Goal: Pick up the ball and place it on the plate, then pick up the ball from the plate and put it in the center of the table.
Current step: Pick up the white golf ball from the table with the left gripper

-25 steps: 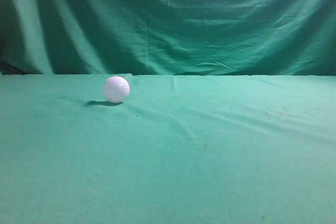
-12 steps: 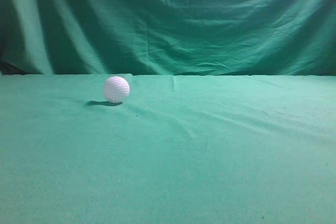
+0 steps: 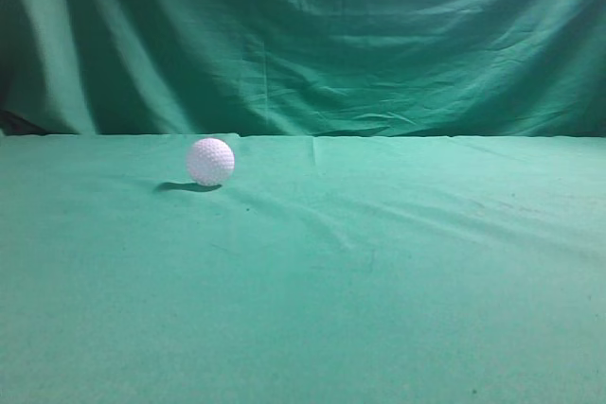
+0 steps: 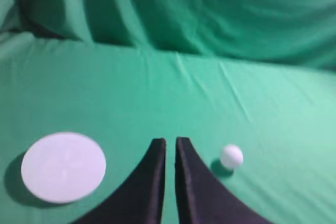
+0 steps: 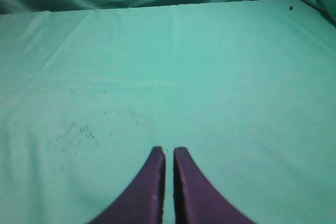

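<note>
The white dimpled ball rests on the green cloth table, left of centre and toward the back. In the left wrist view the ball lies just right of my left gripper, which is shut and empty above the cloth. A flat white round plate lies to that gripper's left. My right gripper is shut and empty over bare cloth. Neither gripper shows in the exterior view.
A draped green curtain hangs behind the table's far edge. Small dark specks mark the cloth left of the right gripper.
</note>
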Robot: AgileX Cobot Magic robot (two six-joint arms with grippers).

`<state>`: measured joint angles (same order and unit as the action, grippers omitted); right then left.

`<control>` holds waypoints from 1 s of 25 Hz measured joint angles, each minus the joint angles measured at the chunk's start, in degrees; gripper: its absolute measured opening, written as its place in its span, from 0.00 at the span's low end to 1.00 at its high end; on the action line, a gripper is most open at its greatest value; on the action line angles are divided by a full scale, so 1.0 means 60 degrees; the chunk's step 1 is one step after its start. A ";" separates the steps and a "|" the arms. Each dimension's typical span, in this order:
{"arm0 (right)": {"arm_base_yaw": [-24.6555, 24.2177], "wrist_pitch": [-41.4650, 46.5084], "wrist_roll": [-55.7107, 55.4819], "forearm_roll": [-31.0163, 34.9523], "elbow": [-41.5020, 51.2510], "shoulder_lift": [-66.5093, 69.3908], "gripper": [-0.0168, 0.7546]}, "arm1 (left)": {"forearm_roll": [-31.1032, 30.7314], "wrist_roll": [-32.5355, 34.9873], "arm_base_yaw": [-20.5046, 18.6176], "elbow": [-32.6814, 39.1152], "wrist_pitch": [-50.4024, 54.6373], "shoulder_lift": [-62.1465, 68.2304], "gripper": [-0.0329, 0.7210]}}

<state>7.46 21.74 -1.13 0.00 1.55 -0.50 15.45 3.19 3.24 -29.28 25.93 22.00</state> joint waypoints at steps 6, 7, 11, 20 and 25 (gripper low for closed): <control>0.0000 0.0000 0.0000 0.0000 0.0000 0.0000 0.09 | 0.0489 0.1805 0.0404 -0.1893 0.2148 0.2848 0.11; 0.0000 0.0000 0.0000 0.0000 0.0000 0.0000 0.09 | 0.0614 0.2164 0.0569 -0.2055 0.2295 0.3224 0.11; 0.0000 0.0000 0.0000 0.0000 0.0000 0.0000 0.09 | 0.0814 0.2763 0.1546 -0.2817 0.2416 0.4978 0.11; 0.0000 0.0000 0.0000 0.0000 0.0000 0.0000 0.09 | -0.0371 0.2200 0.3408 -0.5141 0.2881 0.9272 0.11; 0.0000 0.0000 0.0000 0.0000 0.0000 0.0000 0.09 | -0.0905 0.1782 0.3796 -0.6686 0.2970 1.1299 0.11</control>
<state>7.46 21.74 -1.13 0.00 1.55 -0.50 10.02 13.89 26.01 -69.40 43.75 89.79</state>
